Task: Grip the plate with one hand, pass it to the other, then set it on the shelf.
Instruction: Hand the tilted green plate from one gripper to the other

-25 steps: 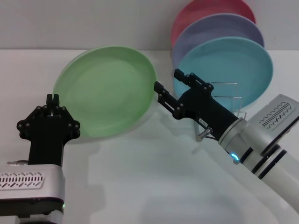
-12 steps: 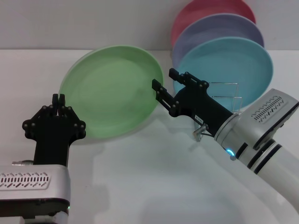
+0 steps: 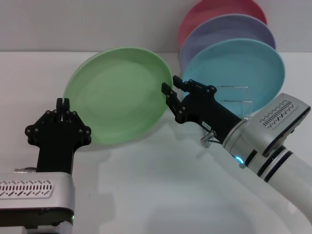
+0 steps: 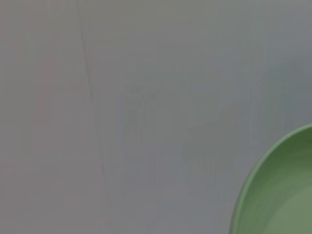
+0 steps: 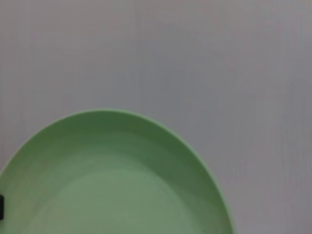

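**Green plate held up between my two grippers**

The plate (image 3: 119, 95) is round, shallow, smooth light green plastic with a raised rim, and it has a soft matte sheen. It is off the white table (image 3: 161, 185), tilted so its hollow face turns toward my head camera. In my right wrist view the plate (image 5: 112, 180) fills the lower part as a broad curved disc with faint concentric steps inside the rim; in my left wrist view only an arc of its rim (image 4: 278, 190) shows against plain grey.

My left gripper (image 3: 62, 103) is black and angular, studded with small round bolts, on a silver-white arm. Its two fingers are drawn close together and pinch the plate's lower left rim between their tips.

My right gripper (image 3: 171, 88) is the same black jointed make, on a silver-white arm with black bands and a small cyan light. Its fingers are spread a little way apart, and the plate's right rim sits at the gap between them; I cannot tell whether they press it.

Behind my right gripper stands the shelf (image 3: 234, 105), a low rack of thin silver bent-wire loops. A turquoise plate (image 3: 243, 73), a lilac plate (image 3: 219, 31) and a pink-red plate (image 3: 214, 9) stand upright in it, overlapping one behind the other.
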### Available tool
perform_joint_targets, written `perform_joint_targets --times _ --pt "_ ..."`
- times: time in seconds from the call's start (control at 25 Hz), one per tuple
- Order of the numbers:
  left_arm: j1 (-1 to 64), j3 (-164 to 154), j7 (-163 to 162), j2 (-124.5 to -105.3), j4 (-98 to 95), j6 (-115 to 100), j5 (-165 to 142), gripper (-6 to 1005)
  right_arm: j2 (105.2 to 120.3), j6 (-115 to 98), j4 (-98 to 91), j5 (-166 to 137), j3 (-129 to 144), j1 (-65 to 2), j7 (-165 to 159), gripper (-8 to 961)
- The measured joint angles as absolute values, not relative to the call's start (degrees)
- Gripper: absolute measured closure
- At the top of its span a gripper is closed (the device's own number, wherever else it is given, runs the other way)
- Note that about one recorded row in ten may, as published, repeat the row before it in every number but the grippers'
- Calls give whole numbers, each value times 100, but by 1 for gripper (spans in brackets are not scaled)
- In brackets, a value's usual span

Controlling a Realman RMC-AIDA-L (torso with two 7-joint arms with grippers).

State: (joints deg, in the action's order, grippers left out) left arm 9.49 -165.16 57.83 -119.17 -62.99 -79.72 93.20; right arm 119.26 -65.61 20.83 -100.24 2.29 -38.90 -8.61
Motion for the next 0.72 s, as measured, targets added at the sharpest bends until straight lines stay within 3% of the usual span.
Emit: perform_joint_targets --times 0.52,0.72 --pt "875 -16515 5783 -11918 -6327 -7935 9223 969 11932 -6561 2083 -10028 229 -3873 -785 732" --pt "798 -16517 5768 -11917 -6329 -7927 9150 969 11935 -6561 2083 -10028 229 -3875 -780 730"
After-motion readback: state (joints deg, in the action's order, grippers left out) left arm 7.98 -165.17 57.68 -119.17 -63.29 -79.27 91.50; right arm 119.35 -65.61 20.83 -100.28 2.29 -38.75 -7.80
